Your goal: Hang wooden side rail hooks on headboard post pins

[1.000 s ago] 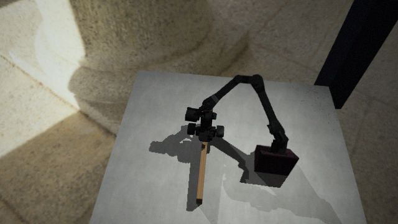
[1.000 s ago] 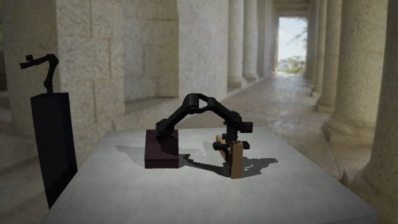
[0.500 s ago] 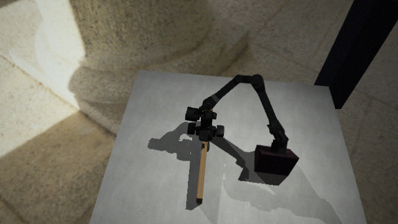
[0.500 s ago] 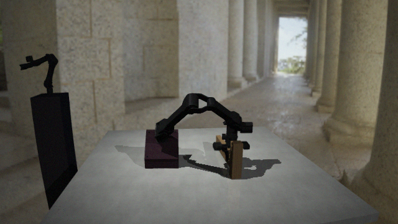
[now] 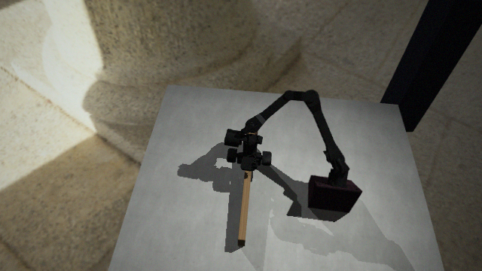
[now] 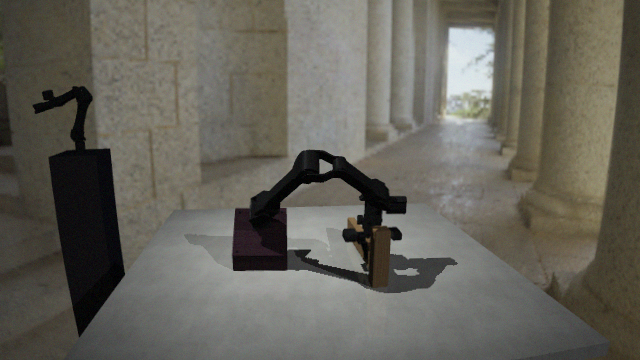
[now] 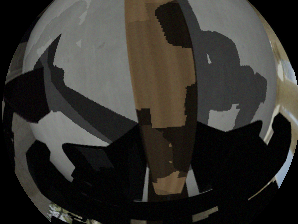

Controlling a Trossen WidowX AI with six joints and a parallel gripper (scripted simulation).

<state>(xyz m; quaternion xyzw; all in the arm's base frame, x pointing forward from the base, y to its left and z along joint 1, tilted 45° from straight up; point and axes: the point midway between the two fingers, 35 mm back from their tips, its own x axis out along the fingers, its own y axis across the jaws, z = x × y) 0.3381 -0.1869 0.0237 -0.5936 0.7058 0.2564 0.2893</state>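
Note:
The wooden side rail [image 5: 244, 205] [image 6: 356, 239] [image 7: 162, 75] is a long light-brown bar. Its far end is at or close to the table; contact is not clear. The wooden headboard post [image 6: 381, 260] stands upright on the table in the exterior view; the gripper and arm hide nearly all of it in the top view. My gripper [image 5: 249, 162] [image 6: 371, 236] [image 7: 163, 120] points down and is shut on the rail near its post end, close beside the post. The steel hooks, the slot and the pins are hidden, so whether the hooks sit on the pins cannot be told.
The arm's base stands on a dark maroon block [image 5: 331, 197] [image 6: 260, 242] on the grey table [image 5: 158, 211] [image 6: 225, 310]. A tall dark pillar [image 5: 429, 64] [image 6: 85, 210] stands beyond the table's edge, with another small arm [image 6: 80, 112] on top. Shadows lie around the rail.

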